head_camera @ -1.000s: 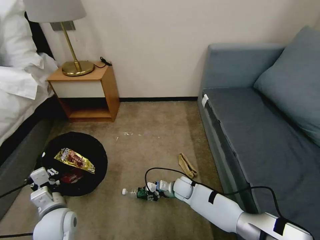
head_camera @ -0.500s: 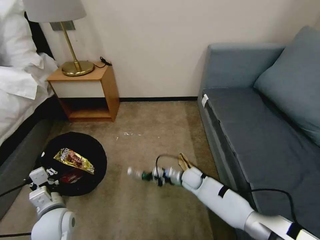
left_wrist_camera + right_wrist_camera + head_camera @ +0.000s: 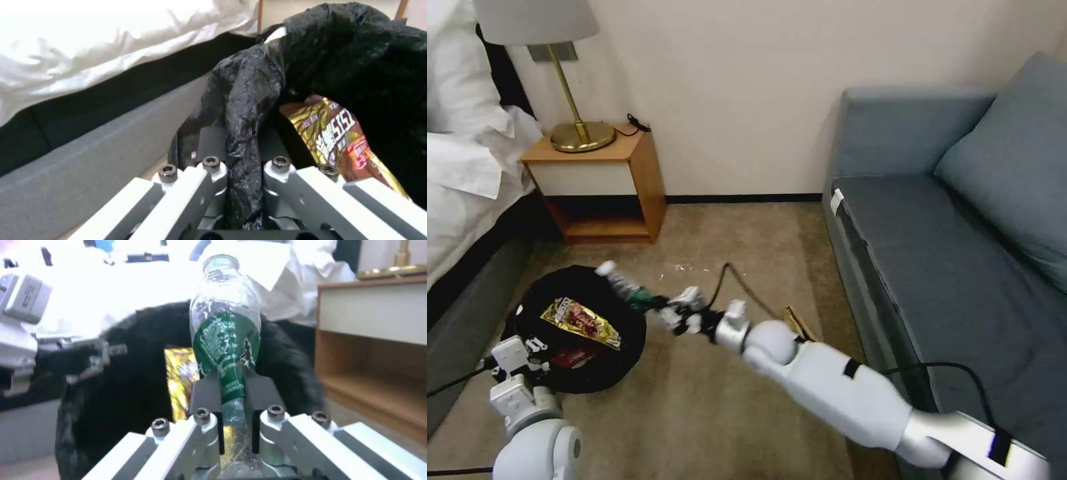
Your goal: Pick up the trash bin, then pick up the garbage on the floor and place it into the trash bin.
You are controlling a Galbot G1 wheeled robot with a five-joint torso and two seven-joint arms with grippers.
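Right gripper (image 3: 657, 308): stretched out to about 10 o'clock from the robot, its tip at the bin's right edge; its two fingers (image 3: 206, 391) are pinched on the lower part of the bottle.
Bottle (image 3: 627, 288): clear, green label, carried off the carpet, cap end tilted up and away toward 10 o'clock, over the bin's rim.
Left gripper (image 3: 242, 146): low at about 10 o'clock, at the near-left edge of the bin; its fingers (image 3: 211, 141) are pressed together on a fold of the black bag at the rim.
Trash bin (image 3: 540, 287): round, lined with a crinkly black bag, at 10 o'clock between the bed and the open carpet, in front of the bedside table.
Gold-brown wrapper (image 3: 582, 321): lying flat inside the bin.
Red packet (image 3: 568, 360): inside the bin too, just nearer the robot than the wrapper, partly hidden.
Brown paper scrap (image 3: 798, 321): on the carpet at about 1 o'clock, near the sofa's front, partly behind the right arm.
Bedside table (image 3: 602, 177): wooden, against the wall at 11 o'clock, a brass lamp (image 3: 580, 130) on top.
Sofa (image 3: 960, 220): blue-grey, along the right from 1 to 3 o'clock.
Bed (image 3: 460, 173): white linen, at 9 to 10 o'clock, beside the bin.
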